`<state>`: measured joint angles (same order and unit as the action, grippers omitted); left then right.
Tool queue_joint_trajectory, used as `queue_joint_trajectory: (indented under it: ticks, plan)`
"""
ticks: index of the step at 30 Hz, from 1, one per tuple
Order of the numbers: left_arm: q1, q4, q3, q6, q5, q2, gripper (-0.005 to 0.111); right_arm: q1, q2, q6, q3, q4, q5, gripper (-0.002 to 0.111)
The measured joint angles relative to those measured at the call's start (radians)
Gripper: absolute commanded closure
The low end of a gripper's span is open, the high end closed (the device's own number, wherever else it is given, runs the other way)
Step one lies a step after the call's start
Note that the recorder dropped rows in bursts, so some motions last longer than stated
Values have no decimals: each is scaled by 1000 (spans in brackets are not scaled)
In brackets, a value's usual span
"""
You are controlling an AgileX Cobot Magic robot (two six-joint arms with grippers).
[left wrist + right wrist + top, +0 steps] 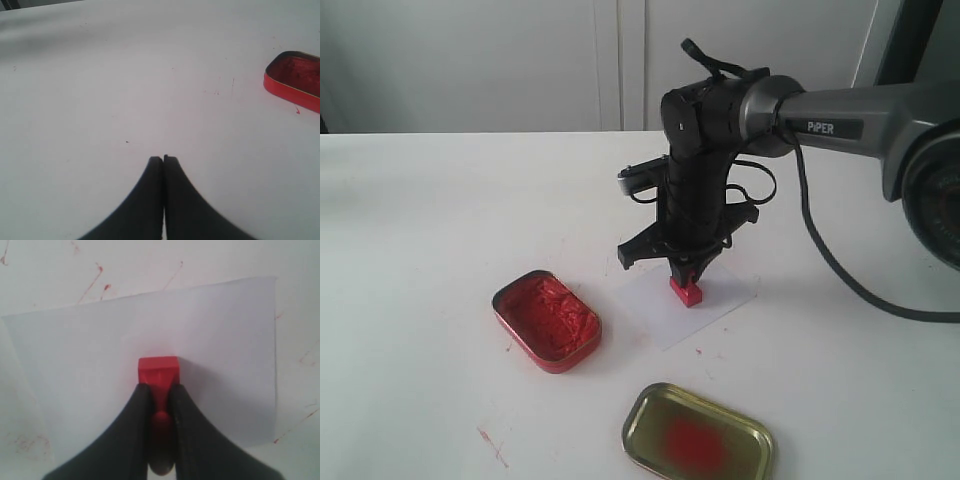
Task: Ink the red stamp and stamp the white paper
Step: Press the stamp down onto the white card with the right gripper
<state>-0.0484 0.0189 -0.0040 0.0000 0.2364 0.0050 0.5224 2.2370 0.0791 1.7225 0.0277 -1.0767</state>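
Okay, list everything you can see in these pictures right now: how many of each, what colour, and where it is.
red stamp: one, red, held upright near the middle of the paper, apparently pressed on it
white paper: one, white, flat on the table under the right arm
ink tin: one, red, open, full of red paste, left of the paper in the exterior view
tin lid: one, gold with a red smear inside, nearest the exterior camera
ink marks: several, red, scattered on the table
table: one, white, under everything
right arm: one, grey and black, reaching in from the right
right tool: one, black, shut on the stamp's handle
left tool: one, black, shut on nothing, over bare table
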Motion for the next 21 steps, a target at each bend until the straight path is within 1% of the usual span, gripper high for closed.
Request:
queue_joint_trajectory:
  ticks: [7,21]
  plan:
    - [0,0,0,0,0,0,107,0,-26,0,-18,0,18,108]
    - [0,0,0,0,0,0,107,0,-64,0,-35,0,-7,108]
